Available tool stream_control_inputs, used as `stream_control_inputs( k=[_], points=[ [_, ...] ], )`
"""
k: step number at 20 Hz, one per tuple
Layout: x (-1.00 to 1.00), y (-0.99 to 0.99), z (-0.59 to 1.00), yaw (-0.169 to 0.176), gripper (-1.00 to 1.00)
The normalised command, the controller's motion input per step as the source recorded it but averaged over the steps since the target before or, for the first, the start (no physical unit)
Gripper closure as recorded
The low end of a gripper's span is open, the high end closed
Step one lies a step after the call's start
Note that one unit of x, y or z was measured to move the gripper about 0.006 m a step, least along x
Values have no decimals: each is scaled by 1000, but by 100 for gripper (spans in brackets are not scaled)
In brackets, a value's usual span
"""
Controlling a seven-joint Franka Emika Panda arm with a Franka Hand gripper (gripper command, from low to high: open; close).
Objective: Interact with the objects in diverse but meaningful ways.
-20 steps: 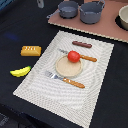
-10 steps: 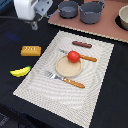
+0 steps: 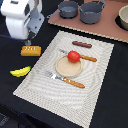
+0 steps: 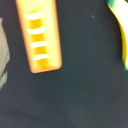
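Bread loaf (image 3: 31, 50) lies flat on the dark counter (image 3: 112, 95), left-centre of the exterior frame, just off the placemat (image 3: 70, 67). Banana (image 3: 20, 72) lower left of it, apart. Tomato (image 3: 73, 56) on the plate (image 3: 66, 68), mid-frame. My arm (image 3: 21, 19) sits upper left above the loaf; jaws open.

Woven striped cloth placemat (image 3: 95, 75), matt black tabletop (image 3: 107, 112), glossy plastic tomato (image 3: 73, 56), smooth grey pots (image 3: 91, 12)

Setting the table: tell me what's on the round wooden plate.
The red tomato sits on the round wooden plate, toward its far rim. The rest of the plate shows bare; the spot under the tomato is hidden.
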Motion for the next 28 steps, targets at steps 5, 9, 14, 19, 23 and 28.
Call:
stream_control_inputs(
  k=[5, 9, 14, 19, 23, 28],
  points=[
    [2, -633, -303, 44, -100],
    [84, -380, -309, 28, -100],
    [69, -387, -337, 9, -100],
    [205, -317, -261, 0, -100],
    [236, -309, -204, 0, -100],
    [281, -201, -225, 0, -100]
  ],
)
